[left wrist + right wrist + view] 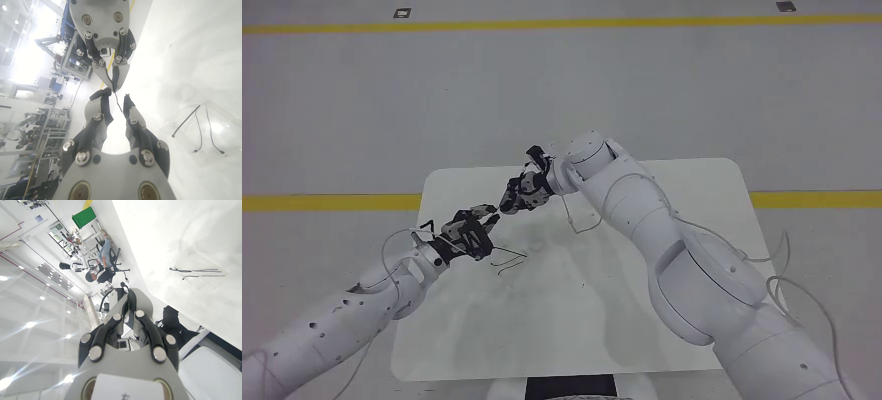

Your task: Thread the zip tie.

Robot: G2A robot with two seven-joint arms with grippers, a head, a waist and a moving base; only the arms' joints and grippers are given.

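R gripper [113, 84] clamped tight on zip tie [118, 102], held above bench [189, 47]; thin tail hangs btwn tips of L gripper [116, 95], part open. Risks: tail flexes/sways, L closes off-centre & misses; weak pinch, tie slips, drops among spare ties [184, 120].

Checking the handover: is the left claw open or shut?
Open: the left claw has its fingers apart, and the zip tie held by the shut right claw hangs between them.
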